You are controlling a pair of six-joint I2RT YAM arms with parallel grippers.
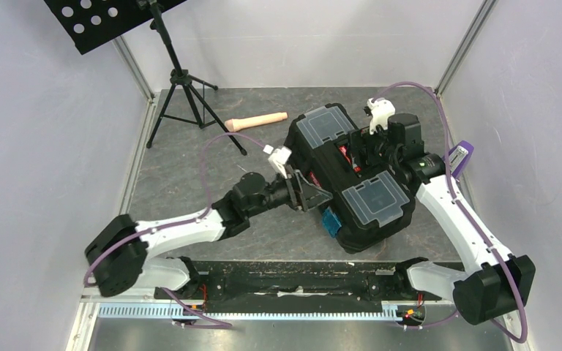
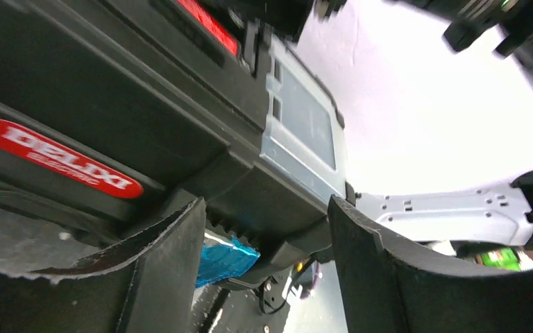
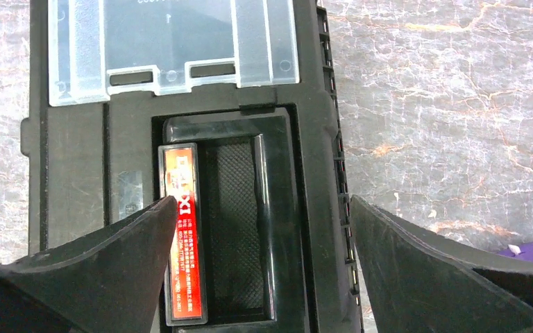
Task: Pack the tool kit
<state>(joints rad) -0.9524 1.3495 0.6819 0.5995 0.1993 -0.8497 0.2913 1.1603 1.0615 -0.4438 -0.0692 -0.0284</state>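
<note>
The black toolbox [image 1: 351, 175] lies closed on the table, skewed, with two clear lids [image 1: 375, 199] on top and a blue latch [image 1: 331, 221] at its near-left side. My left gripper [image 1: 313, 196] is open against the box's left side. In the left wrist view its jaws [image 2: 267, 270] stand apart around the box's lower edge, near the blue latch [image 2: 225, 258] and a red label [image 2: 55, 158]. My right gripper [image 1: 366, 146] is open over the box's top. In the right wrist view it [image 3: 260, 229] straddles the red-labelled handle [image 3: 184, 236]. Pliers and screwdrivers are out of view.
A beige cylindrical handle [image 1: 256, 121] lies at the back left of the box. A purple object [image 1: 459, 156] lies by the right wall, behind my right arm. A black tripod stand [image 1: 183, 88] stands at the back left. Walls close in both sides.
</note>
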